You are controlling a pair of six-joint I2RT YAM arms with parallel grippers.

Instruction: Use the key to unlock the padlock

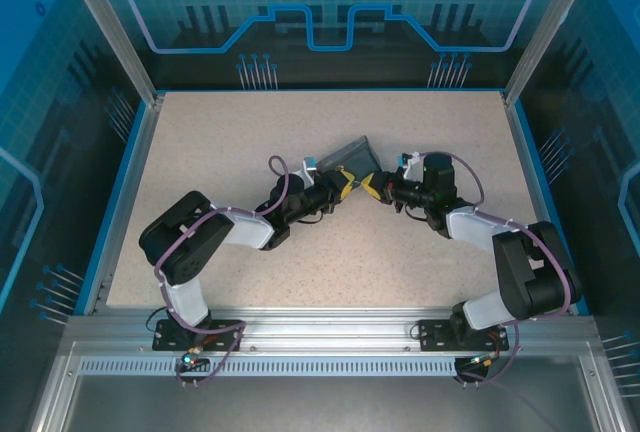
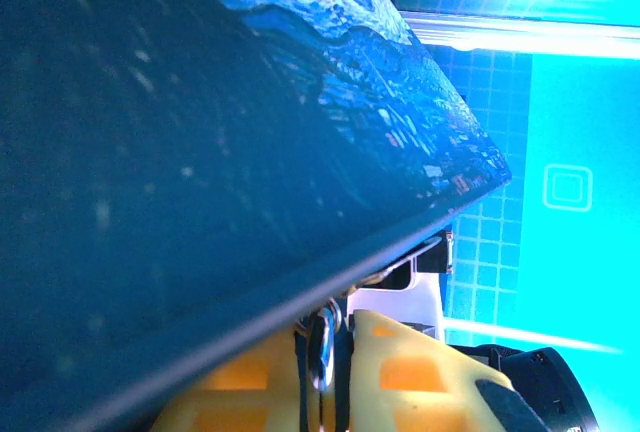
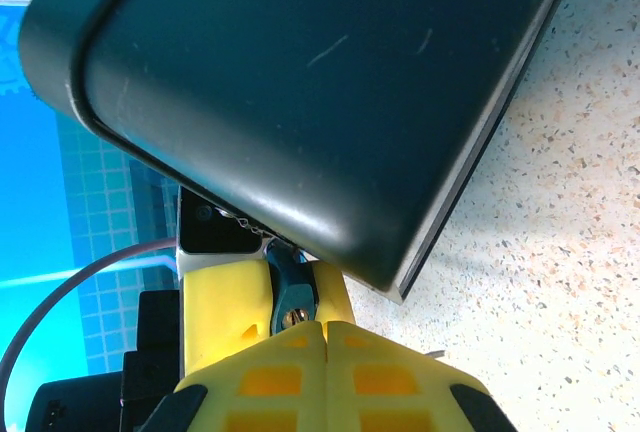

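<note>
One padlock (image 1: 351, 157); two hands; left hand (image 1: 345, 186) pinches it; right hand (image 1: 376, 188) pressed together.

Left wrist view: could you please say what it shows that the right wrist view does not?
Left wrist only: the blue-swirl face of the chunky rectangular box and a small metal loop at the yellow left pincer. Right wrist only: its plain dark side, speckled beige tabletop, shut yellow right pincer. Shared: the box close up, blue wall behind.
</note>
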